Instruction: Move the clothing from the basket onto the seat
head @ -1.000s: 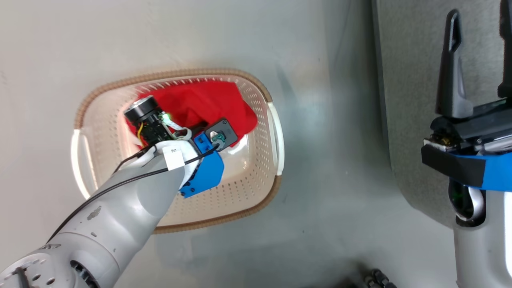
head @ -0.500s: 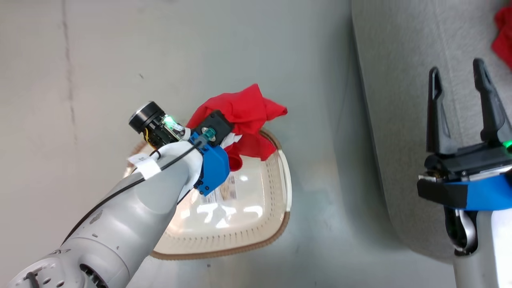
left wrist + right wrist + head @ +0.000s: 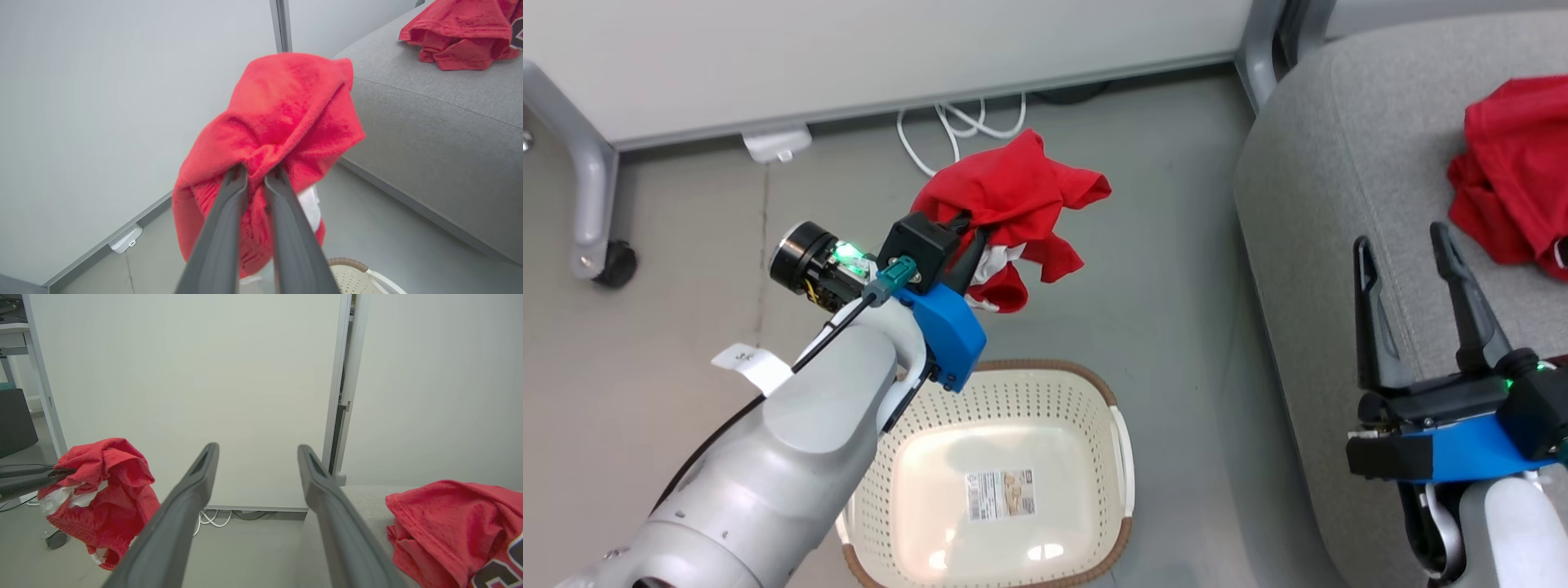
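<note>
Our left tool is clamped on a red garment with white trim, held in the air beyond the far rim of the basket. The basket stands on the floor, left of the grey seat. A second red garment lies on the seat. Our right tool hovers over the seat's near edge, fingers apart.

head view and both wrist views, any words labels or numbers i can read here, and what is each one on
No text here can be read in full.
Sticker on the floor of the basket: printed lines, too small to read.
White tag on the left arm's cable: faint marks, too blurred to read.
Black-and-white print on the red garment lying on the seat: cut off by the picture's edge, unreadable.
</note>
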Controlling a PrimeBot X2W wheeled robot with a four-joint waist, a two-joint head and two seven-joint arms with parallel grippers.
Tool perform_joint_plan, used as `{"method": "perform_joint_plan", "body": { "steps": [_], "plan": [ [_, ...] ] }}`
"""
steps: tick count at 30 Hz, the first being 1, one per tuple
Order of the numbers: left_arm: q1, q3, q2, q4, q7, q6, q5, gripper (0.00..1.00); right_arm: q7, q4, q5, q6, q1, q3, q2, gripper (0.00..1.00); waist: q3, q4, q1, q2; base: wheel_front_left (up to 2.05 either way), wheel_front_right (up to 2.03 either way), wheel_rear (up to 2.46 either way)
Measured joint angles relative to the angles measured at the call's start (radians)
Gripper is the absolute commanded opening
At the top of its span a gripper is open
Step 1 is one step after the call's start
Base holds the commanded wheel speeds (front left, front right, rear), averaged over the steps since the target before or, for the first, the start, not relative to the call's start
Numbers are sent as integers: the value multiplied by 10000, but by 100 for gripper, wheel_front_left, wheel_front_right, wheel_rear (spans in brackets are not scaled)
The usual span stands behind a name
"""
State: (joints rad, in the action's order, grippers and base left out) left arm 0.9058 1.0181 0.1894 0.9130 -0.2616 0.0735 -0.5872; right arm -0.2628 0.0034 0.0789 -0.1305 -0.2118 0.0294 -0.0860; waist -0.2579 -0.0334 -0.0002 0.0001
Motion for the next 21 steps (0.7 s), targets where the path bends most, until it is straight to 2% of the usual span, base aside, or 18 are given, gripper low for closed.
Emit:
{"method": "perform_joint_plan", "body": {
  "steps": [11,21],
  "plan": [
    [-1198,-1055,100,-2263,-2,-395,533,0,0,251,98,0,902,-27,190,100,1450,362,0,0,0,0,0],
    [-2075,-1526,52,-3724,-2,-711,579,0,0,370,136,0,1371,-199,290,100,2098,689,0,0,0,0,0]
  ]
}}
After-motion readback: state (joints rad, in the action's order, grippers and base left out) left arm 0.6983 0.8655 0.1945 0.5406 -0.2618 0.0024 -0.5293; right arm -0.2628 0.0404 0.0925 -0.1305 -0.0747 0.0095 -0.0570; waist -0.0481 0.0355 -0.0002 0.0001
